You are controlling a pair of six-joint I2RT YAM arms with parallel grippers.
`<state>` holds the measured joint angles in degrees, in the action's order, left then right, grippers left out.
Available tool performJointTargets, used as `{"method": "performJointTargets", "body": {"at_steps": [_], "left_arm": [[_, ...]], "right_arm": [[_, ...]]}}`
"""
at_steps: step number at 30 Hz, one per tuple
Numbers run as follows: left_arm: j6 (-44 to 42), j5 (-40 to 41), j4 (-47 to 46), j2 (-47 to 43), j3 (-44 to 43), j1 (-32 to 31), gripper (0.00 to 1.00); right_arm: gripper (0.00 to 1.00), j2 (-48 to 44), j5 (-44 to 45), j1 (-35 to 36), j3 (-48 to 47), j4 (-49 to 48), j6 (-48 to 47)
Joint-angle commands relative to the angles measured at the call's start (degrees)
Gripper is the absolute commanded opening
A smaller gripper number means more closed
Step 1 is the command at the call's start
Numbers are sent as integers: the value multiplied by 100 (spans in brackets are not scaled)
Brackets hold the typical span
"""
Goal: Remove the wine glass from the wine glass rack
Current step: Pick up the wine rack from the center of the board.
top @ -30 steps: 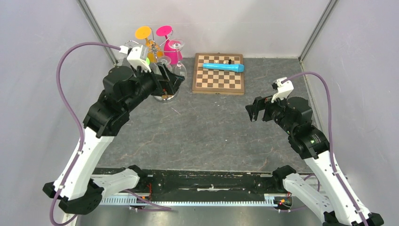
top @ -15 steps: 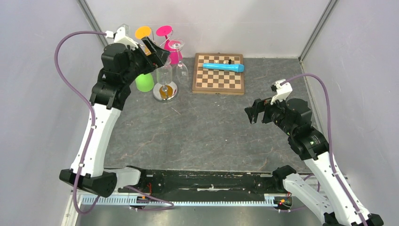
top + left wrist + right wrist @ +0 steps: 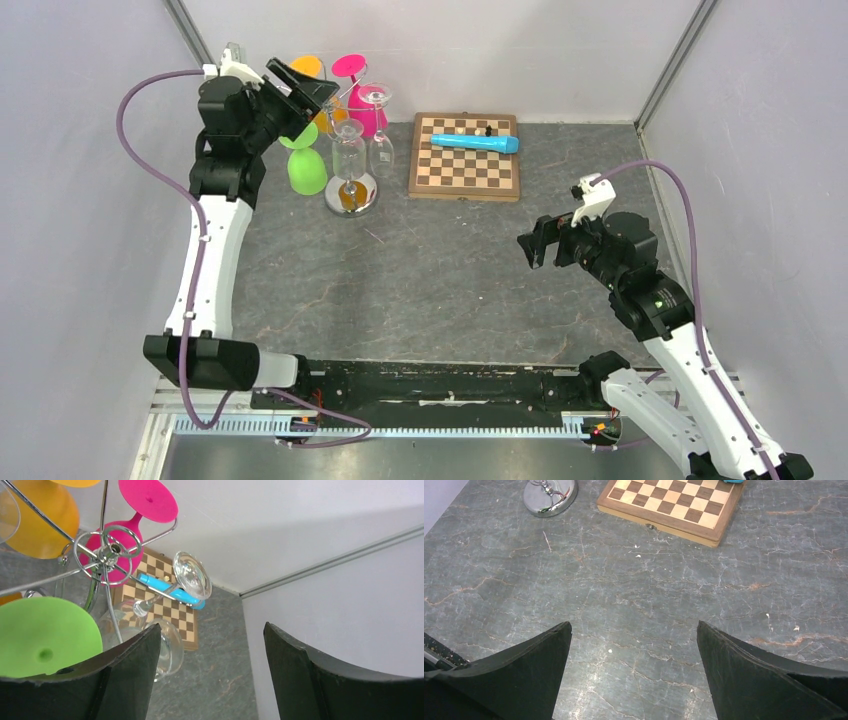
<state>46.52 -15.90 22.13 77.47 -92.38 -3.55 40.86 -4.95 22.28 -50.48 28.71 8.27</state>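
The chrome wine glass rack [image 3: 351,194] stands at the back left, with its wire hub [image 3: 106,554] at the top. Wine glasses hang upside down from its arms: a pink one [image 3: 366,112], a green one [image 3: 306,170], an orange one [image 3: 40,522] and three clear ones [image 3: 348,150] [image 3: 381,148]. My left gripper [image 3: 308,88] is open and empty, raised beside the rack top on the left. In the left wrist view [image 3: 211,630] a clear glass bowl [image 3: 167,647] sits by the left finger. My right gripper [image 3: 533,243] is open and empty over the table, far from the rack.
A wooden chessboard [image 3: 465,155] lies at the back centre with a blue cone-shaped object [image 3: 476,143] and a small black piece on it. Grey walls close in the left, back and right. The right wrist view shows the rack base [image 3: 550,492] and chessboard [image 3: 674,502].
My left arm has swung back-left, from in front of the rack to beside its top. The right arm has barely moved.
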Motion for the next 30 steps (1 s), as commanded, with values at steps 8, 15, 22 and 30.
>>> {"method": "performJointTargets", "body": {"at_steps": [8,15,22,30], "left_arm": [[1113,-380,-201,791,-515,182,72],[1123,-156,221,1076,-1024,188,67],[1057,80,496,1226,-1279,188,62],[948,312,746,1458,-1543,189,60]], "right_arm": [[98,-79,-103,13,177,-294,-51],[98,-124,-89,13,314,-356,-54],[98,-108,-103,13,311,-379,-54],[98,-88,-143,13,311,-385,-64]]}}
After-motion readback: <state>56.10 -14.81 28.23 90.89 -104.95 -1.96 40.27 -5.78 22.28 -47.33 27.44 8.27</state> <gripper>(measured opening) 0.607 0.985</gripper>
